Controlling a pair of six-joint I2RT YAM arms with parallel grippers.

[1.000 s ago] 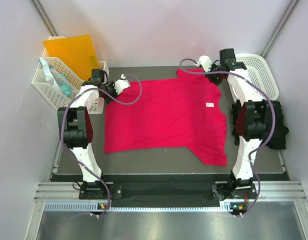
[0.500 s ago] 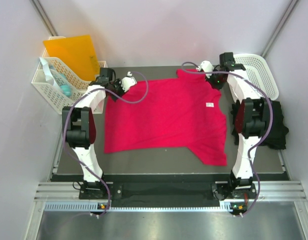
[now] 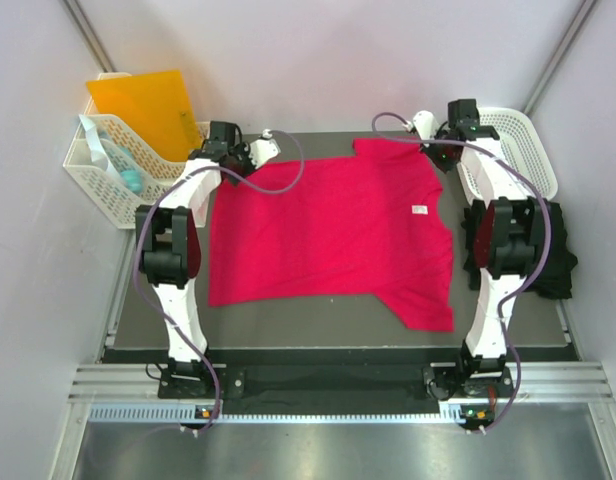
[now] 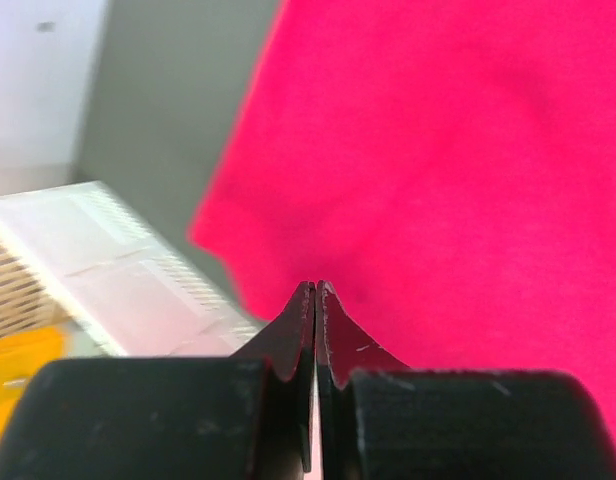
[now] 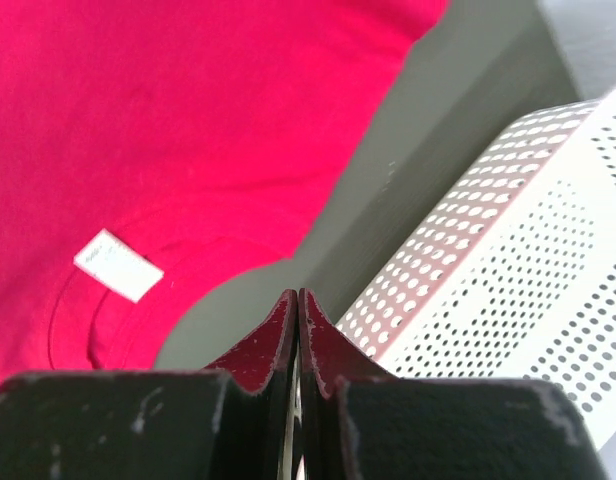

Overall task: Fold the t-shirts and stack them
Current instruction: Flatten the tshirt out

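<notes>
Standing at the near rail, I note a dark grey table mat (image 3: 318,315) enclosed by pale walls, with metal struts running up the far corners. A white lattice basket (image 3: 100,165) holding an orange sheet (image 3: 140,108) sits at the far left. A white perforated basket (image 3: 528,150) sits at the far right. The red t-shirt (image 3: 328,230) lies spread flat across the middle of the mat, hem to the left and neck to the right. Its small white label (image 3: 421,210) faces up. One sleeve reaches the far right corner, and the other points toward the near edge. The cloth is mostly smooth, with slight wrinkling. The black t-shirt (image 3: 558,250) lies bunched at the right edge of the table, partly hidden behind the right arm. The left gripper (image 4: 315,300) is fully closed with nothing visible between its jaws, its tips over the far left edge of the red shirt. The right gripper (image 5: 296,305) is likewise closed and empty, over bare mat between the collar and the perforated basket.
</notes>
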